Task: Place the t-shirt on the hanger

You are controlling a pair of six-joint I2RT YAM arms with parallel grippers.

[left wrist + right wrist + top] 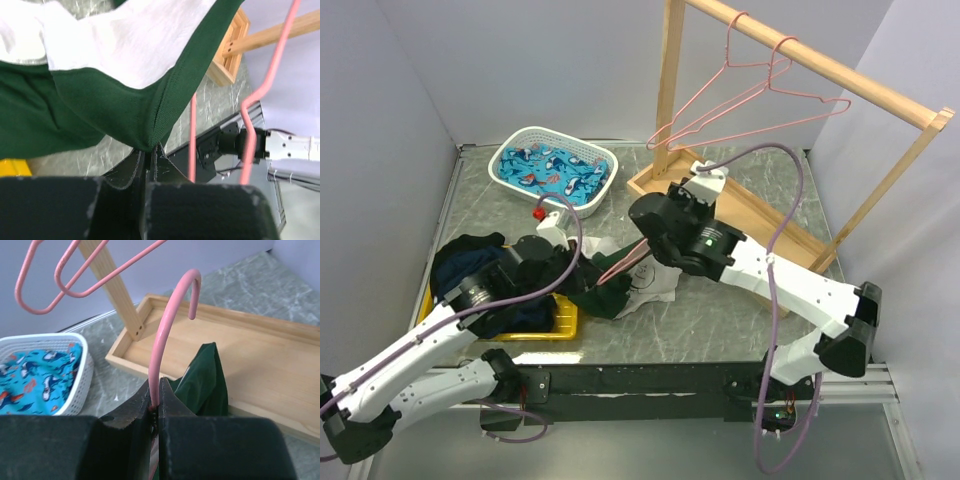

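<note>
Green ribbed cloth, an edge of the t-shirt (100, 115), is pinched in the left jaws, which are closed right down on it with no gap showing. White body cloth spreads above that edge in the left wrist view. Seen from above, the t-shirt lies bunched near the middle of the tabletop (720, 310), a little toward its near edge, between the ends of the two arms. The white chest faces up there, with dark print on it. The print is creased and too small to read, and no brand or label can be made out.

The right jaws are clamped tight on the neck of the hanger (167, 330), with its pink hook curving up above them. From above, the wire runs from those jaws into the folds of the shirt, and most of the triangle is hidden by cloth and by the right arm. Whether any wire sits inside the shirt I cannot tell.

A dark navy garment (470, 265) is heaped on a yellow tray (565, 322) by the near left corner, largely covered by the left arm. A white basket (510, 150) at the far left corner holds blue fish-patterned cloth (552, 170). At the far right a wooden rail frame (800, 50) carries two more pink hangers (740, 95), and its upper end is cut off by the picture edge.
</note>
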